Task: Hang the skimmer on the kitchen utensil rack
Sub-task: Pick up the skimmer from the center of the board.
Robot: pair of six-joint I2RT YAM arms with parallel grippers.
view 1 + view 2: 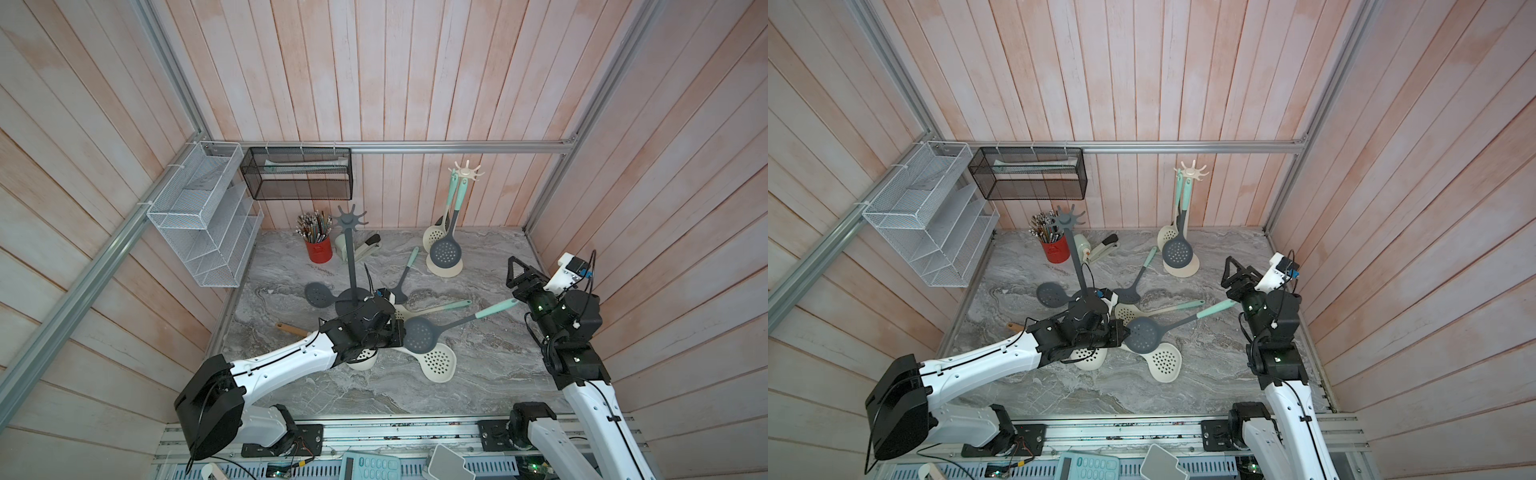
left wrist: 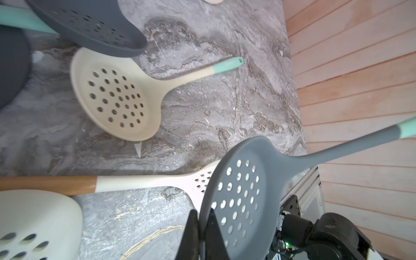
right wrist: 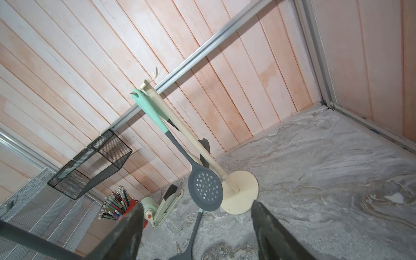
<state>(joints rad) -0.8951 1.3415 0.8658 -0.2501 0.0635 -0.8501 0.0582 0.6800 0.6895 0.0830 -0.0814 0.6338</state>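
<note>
My left gripper [image 2: 202,211] is shut on the rim of a grey skimmer [image 2: 243,191] with a teal handle end. In both top views the skimmer [image 1: 420,334] [image 1: 1142,333] is held over the pile in the middle of the table, its handle pointing toward the right arm. The left gripper [image 1: 400,332] is at the bowl's left edge. My right gripper [image 1: 514,272] [image 3: 197,203] is open and holds nothing, just behind the handle's tip and apart from it. A grey utensil rack [image 1: 352,257] stands bare beside the left arm. A cream rack [image 1: 466,171] at the back carries two skimmers.
Several cream and grey skimmers [image 1: 438,365] lie around the held one, plus a grey spoon [image 1: 401,291]. A red pencil cup [image 1: 319,251] and a stapler [image 1: 368,245] stand at the back. A white wire shelf [image 1: 203,216] and a black mesh basket [image 1: 297,174] hang on the walls.
</note>
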